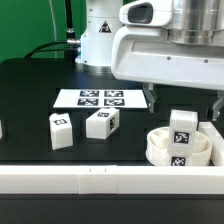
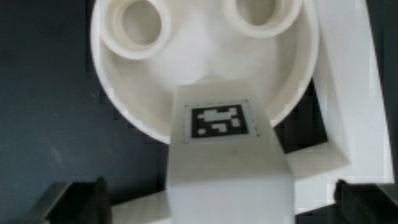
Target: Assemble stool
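Exterior view: the gripper (image 1: 183, 103) hangs straight over the seat (image 1: 180, 150), with its fingers spread. One dark finger (image 1: 150, 97) shows clearly. The other is close to the frame edge and hard to make out. Right below the gripper, between the fingers' lines, a leg (image 1: 183, 127) stands upright in the seat with its tag facing the camera. No finger touches it. The arm's white body is cut off above. Off to the side of the gripper, well apart, a second leg (image 1: 102, 123) and a third leg (image 1: 60, 131) sit on the dark table (image 1: 30, 90), and the marker board (image 1: 95, 98) lies behind them. A long white rail (image 1: 100, 180) runs across the front and hides the seat's lower edge.

Wrist view: the leg (image 2: 222, 150) fills the middle, tag up, its end resting on the seat (image 2: 134, 80). The gripper (image 2: 214, 203) shows only as two dark fingertips (image 2: 71, 200) at the corners — a gap on each side of the leg. Two round holes in the seat are partly cut off. A white strip beside the seat is too blurred to name.
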Available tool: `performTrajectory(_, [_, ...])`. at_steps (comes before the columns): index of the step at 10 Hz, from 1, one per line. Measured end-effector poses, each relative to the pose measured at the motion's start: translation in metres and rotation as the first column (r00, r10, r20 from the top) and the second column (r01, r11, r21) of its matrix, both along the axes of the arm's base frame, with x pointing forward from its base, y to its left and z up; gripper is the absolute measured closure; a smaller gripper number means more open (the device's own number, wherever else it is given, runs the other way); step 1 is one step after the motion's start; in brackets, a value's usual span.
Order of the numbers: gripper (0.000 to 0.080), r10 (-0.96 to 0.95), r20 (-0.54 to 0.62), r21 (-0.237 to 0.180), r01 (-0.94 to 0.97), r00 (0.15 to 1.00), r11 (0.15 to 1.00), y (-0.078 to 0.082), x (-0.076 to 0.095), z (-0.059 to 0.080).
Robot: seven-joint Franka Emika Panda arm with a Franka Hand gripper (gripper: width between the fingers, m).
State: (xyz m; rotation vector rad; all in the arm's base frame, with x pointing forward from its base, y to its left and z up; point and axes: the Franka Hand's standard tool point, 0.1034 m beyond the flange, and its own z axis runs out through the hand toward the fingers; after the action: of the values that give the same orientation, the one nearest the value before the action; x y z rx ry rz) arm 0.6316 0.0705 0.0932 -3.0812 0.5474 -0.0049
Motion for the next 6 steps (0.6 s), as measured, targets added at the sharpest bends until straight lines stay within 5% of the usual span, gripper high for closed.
performTrajectory(3, [0.0151, 0.049, -0.003, 0.043, -0.048, 0.999, 0.998, -0.024, -0.016, 0.031])
performTrajectory(5, [0.0151, 0.052, -0.013, 0.044, -0.051, 0.999, 0.998, -0.048, -0.024, 0.033])
performTrajectory(6, [0.0151, 0.061, -0.013, 0.045, -0.060, 0.998, 0.997, -0.043, -0.024, 0.032])
